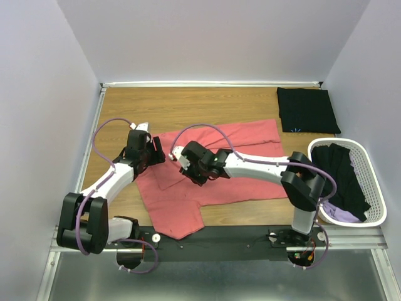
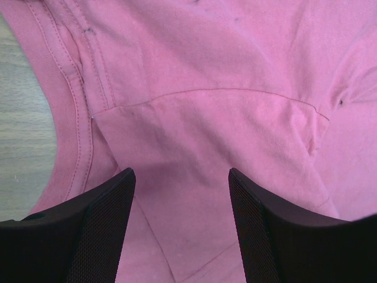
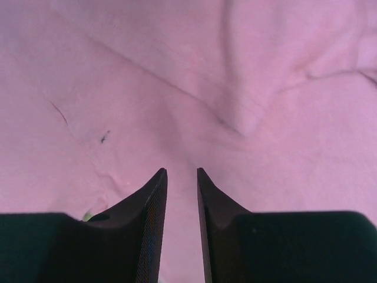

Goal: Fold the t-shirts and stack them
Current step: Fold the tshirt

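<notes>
from the top external view, a coral-pink t-shirt is seen spread flat across the middle of the wooden table, partly folded, with one part reaching the near edge between the two arm bases. a black t-shirt, folded into a neat rectangle with a tiny light-blue mark at its near edge, is laid at the far right corner, apart from the pink one. a white slatted basket is set at the right side of the table; crumpled black cloth is heaped in it, and a lilac piece is tucked at its near end. the left gripper is placed over the left edge of the pink shirt, and the right gripper is held just beside it over the shirt's middle.

in the left wrist view, the left gripper is shown with its jaws spread wide above the coral-pink t-shirt. a stitched neckline band is curved down the left, with bare table beyond it, and a folded edge of cloth is laid across the frame.

in the right wrist view, the right gripper is shown with its jaws parted only narrowly. the coral-pink t-shirt fills the frame, softly creased, and is seen through the gap between the jaws.
</notes>
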Controlling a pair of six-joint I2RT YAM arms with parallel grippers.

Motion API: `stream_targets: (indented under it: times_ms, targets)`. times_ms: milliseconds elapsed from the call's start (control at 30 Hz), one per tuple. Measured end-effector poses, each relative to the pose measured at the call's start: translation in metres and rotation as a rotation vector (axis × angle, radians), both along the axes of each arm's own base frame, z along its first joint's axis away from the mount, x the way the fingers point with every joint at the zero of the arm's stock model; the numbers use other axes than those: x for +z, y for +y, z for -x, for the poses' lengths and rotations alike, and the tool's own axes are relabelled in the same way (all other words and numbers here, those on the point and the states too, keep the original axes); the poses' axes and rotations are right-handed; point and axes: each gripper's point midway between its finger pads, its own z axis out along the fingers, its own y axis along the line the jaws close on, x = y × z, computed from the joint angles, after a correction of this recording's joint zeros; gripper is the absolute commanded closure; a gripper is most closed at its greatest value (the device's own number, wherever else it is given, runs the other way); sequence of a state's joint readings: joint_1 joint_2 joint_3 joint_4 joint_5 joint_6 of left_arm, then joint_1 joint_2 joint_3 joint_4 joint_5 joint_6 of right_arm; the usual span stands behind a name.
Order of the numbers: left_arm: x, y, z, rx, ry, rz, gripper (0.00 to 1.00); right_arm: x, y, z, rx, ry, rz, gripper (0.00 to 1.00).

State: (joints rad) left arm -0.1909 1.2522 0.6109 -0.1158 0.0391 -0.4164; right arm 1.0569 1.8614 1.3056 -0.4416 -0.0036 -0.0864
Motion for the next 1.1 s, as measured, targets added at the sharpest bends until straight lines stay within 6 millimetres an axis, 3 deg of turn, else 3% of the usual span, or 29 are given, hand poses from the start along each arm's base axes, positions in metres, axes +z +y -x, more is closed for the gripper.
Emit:
stream_targets:
  times_ms: [167,267,467,567,667,800,1100]
  targets:
    - [0.008,0.006,0.01,0.066,0.014,0.017,0.3,0.03,-0.016,-0.025,-0.199,0.019,-0.136,0.66]
    - [0.019,0.013,0.02,0.149,0.014,0.039,0.32,0.041,-0.027,-0.044,-0.335,0.027,-0.224,0.59]
    - [0.034,0.011,0.037,0.248,0.018,0.099,0.39,0.025,-0.048,-0.05,-0.551,0.14,-0.373,0.58]
    - [0.024,-0.001,0.046,0.248,0.075,0.115,0.43,0.019,-0.049,-0.052,-0.619,0.212,-0.439,0.58]
    - [0.009,-0.008,0.053,0.251,0.14,0.11,0.44,0.026,-0.04,-0.055,-0.637,0.252,-0.512,0.59]
    - [-0.009,-0.007,0.063,0.276,0.221,0.09,0.47,0.033,-0.026,-0.056,-0.628,0.294,-0.593,0.59]
    - [-0.036,-0.01,0.088,0.263,0.362,0.012,0.5,0.02,-0.02,-0.052,-0.624,0.352,-0.607,0.59]
